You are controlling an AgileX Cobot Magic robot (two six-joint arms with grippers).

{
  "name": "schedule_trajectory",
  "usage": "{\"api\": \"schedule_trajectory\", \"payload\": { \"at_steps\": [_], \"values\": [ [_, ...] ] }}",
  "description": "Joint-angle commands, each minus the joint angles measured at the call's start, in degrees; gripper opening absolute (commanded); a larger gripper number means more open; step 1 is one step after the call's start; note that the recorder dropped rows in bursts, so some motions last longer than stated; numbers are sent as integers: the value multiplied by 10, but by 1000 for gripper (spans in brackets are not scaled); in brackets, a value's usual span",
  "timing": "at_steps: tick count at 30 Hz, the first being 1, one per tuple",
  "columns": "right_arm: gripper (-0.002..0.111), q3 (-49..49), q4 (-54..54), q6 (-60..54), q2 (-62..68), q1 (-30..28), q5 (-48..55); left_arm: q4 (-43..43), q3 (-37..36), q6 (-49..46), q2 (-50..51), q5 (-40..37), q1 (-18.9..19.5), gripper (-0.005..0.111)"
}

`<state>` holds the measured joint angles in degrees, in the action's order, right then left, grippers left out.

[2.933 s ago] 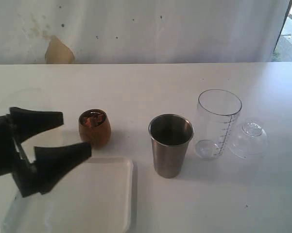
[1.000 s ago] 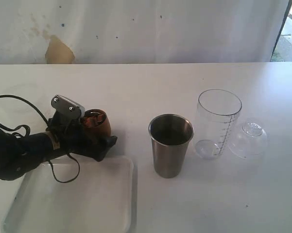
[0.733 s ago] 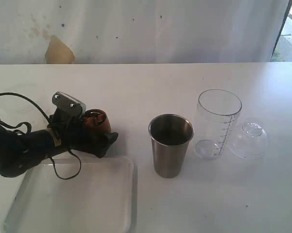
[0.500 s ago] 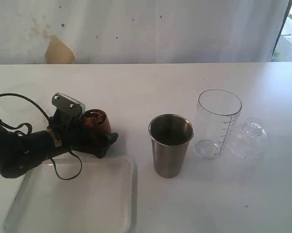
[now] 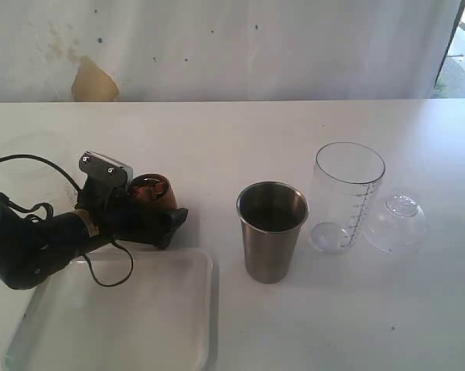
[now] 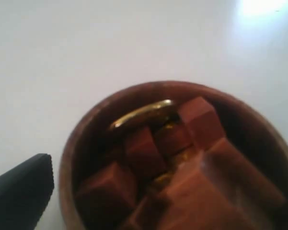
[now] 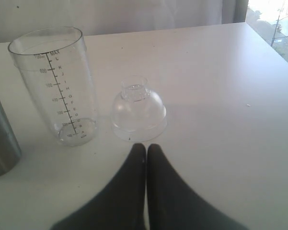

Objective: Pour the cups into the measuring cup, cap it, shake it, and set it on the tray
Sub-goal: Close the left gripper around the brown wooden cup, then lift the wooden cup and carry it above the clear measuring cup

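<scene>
The brown wooden cup, holding reddish-brown cubes, stands left of centre on the white table. My left gripper lies low and open, with one jaw on each side of the cup. One black finger shows just beside the cup's rim. The steel tumbler stands in the middle. To its right stands the clear measuring cup, uncapped and with a printed scale. The dome cap lies beside it. My right gripper is shut and empty, raised well short of the dome cap. The white tray lies at the front left.
A white wall with a tan stain runs behind the table. The left arm's black cable loops over the table at the far left. The arm's body hangs over the tray's left part.
The left gripper has come down from above the tray to straddle the wooden cup. Over the last second it has only shifted slightly. Nothing else has moved.
</scene>
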<state>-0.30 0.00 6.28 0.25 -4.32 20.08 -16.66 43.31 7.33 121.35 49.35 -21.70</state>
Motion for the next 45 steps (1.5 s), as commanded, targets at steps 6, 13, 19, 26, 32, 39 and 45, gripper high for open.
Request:
{"api": "schedule_trajectory", "payload": {
  "at_steps": [6,13,19,26,32,39,45],
  "values": [
    [0,3,0,0,-3,-2,0,9,1,20,2,4,-3,50],
    [0,3,0,0,-3,-2,0,-30,1,21,-3,42,-3,0],
    [0,3,0,0,-3,-2,0,-39,29,31,-45,14,-3,0],
    [0,3,0,0,-3,-2,0,-121,163,180,-113,-102,-8,0],
    [0,3,0,0,-3,-2,0,-195,360,259,-89,-269,-75,0],
    [0,3,0,0,-3,-2,0,-259,396,237,-60,-270,-144,0],
    [0,3,0,0,-3,-2,0,-271,427,224,-37,-287,-173,0]
  ]
}}
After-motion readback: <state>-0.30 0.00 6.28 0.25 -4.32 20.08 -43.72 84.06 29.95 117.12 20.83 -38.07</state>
